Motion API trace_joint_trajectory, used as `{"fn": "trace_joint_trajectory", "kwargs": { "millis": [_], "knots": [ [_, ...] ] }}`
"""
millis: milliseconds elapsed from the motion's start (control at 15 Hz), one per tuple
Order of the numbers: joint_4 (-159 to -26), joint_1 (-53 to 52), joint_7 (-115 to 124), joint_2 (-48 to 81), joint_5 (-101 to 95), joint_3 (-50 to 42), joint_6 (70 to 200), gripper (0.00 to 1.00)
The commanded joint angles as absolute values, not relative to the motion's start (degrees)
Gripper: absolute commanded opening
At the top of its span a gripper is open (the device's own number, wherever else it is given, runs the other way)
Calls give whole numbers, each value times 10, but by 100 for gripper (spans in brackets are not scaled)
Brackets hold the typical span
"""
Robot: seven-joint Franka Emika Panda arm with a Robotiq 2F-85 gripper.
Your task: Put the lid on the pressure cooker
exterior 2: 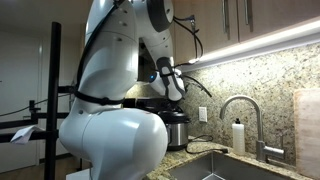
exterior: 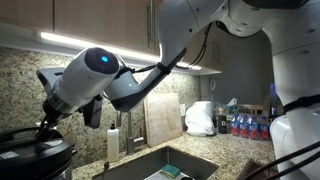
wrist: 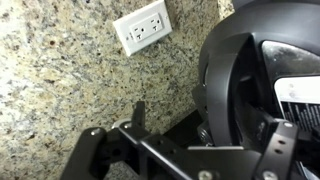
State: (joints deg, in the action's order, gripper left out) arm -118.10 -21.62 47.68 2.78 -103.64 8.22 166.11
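The pressure cooker [exterior: 38,162] stands on the counter at the bottom left, and also shows behind the robot's body as the pressure cooker [exterior 2: 177,130]. The black domed lid [wrist: 238,62] fills the right of the wrist view and appears to rest on top of the pot; its seating cannot be judged. My gripper [exterior: 45,120] hangs just above the lid [exterior: 28,146]. In the wrist view the gripper [wrist: 210,125] is open: one of its fingers [wrist: 138,112] stands clear on the left of the lid's raised black part, and the other is at the right edge.
A granite backsplash with a white wall outlet [wrist: 143,27] is behind the pot. The steel sink [exterior: 165,165] and faucet [exterior 2: 245,112] lie beside it, with a soap bottle [exterior: 113,142], a cutting board [exterior: 163,118], a white bag [exterior: 200,118] and several bottles [exterior: 250,126] along the wall.
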Motion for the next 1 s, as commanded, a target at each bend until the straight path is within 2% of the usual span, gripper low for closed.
{"fn": "trace_joint_trajectory", "kwargs": {
  "millis": [0,267,333,667,933],
  "knots": [
    [-1213,-219,432,1,-987,83,1651,100],
    [-1238,-216,318,-5,-908,81,1659,100],
    [-1194,-218,390,21,-960,82,1660,100],
    [-1189,-220,405,18,-978,83,1654,100],
    [-1193,-223,473,-36,-1048,86,1650,100]
  ]
}}
